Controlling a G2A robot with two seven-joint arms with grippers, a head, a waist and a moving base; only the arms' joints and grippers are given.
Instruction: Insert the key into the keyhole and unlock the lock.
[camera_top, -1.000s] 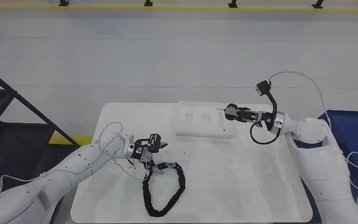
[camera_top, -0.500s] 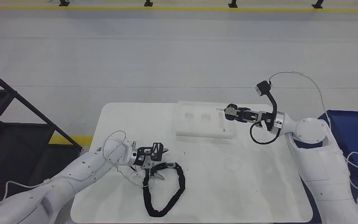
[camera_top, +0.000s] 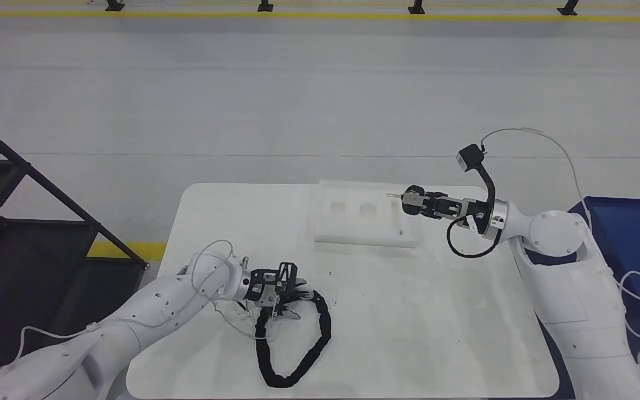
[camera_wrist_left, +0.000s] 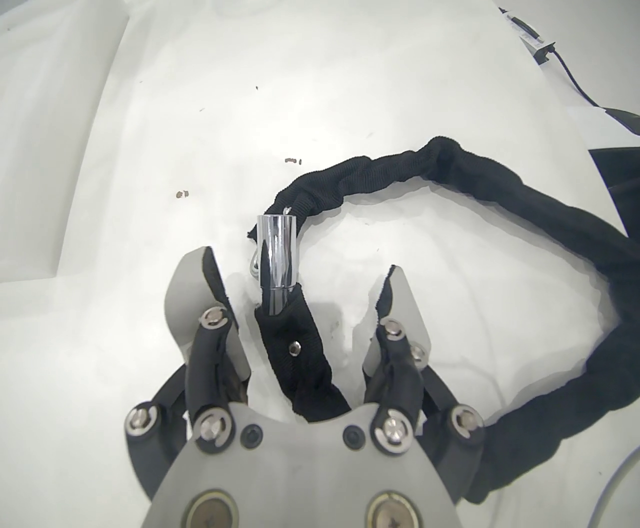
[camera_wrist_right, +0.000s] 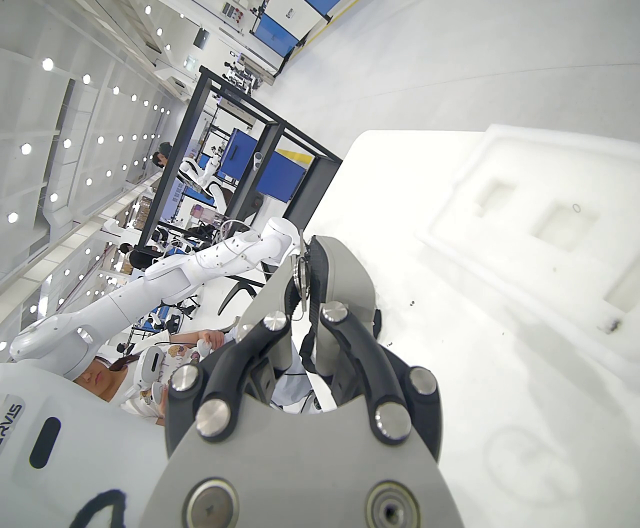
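Now | lock barrel (camera_wrist_left: 276, 255) lengthwise between spread left fingers (camera_wrist_left: 192, 300) | right fingers (camera_wrist_right: 345, 285) pinch key (camera_wrist_right: 299, 275)

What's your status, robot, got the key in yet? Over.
Left gripper open, straddling chrome cylinder of chain lock on table. Right gripper shut on key, over foam tray. Key far from lock, not inserted.

Chain lock (camera_top: 322, 325) on table (camera_top: 450, 340) near-left; foam tray (camera_top: 345, 228) behind (rear centre); key (camera_top: 394, 194) in right gripper (camera_top: 408, 198) over tray's right end.
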